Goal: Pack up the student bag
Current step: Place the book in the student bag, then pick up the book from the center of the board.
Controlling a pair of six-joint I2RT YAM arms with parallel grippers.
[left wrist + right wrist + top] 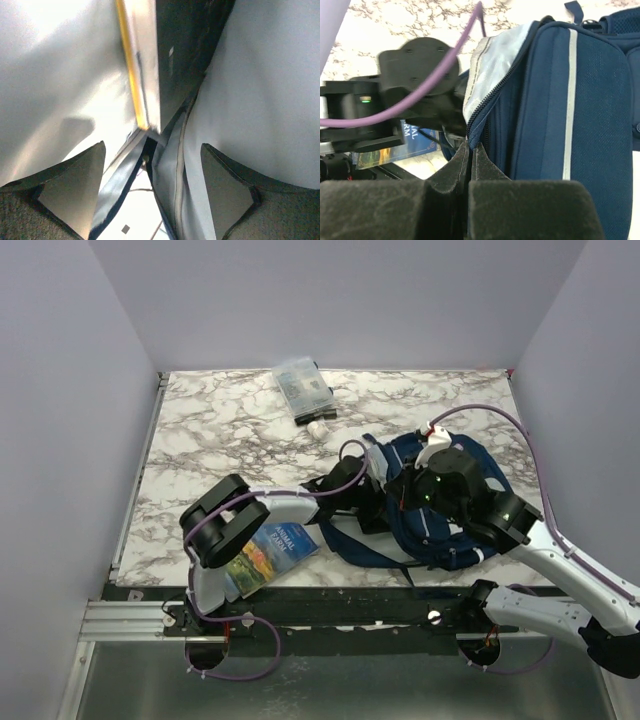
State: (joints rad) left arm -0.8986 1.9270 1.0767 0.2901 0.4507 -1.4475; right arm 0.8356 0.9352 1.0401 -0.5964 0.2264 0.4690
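The navy student bag lies at the table's right of centre, its main opening facing left. My right gripper is shut on the bag's zipper edge and holds the opening up; in the top view the right gripper is over the bag's left side. My left gripper reaches into the opening, its tips hidden there. In the left wrist view the left gripper is open inside the grey lining, holding nothing. A dark flat book with a yellow edge stands just ahead of the left gripper's fingers.
A blue "Animal Farm" book lies by the left arm near the front edge, also in the right wrist view. A clear plastic pouch and a small white object lie at the back. Bag straps trail forward.
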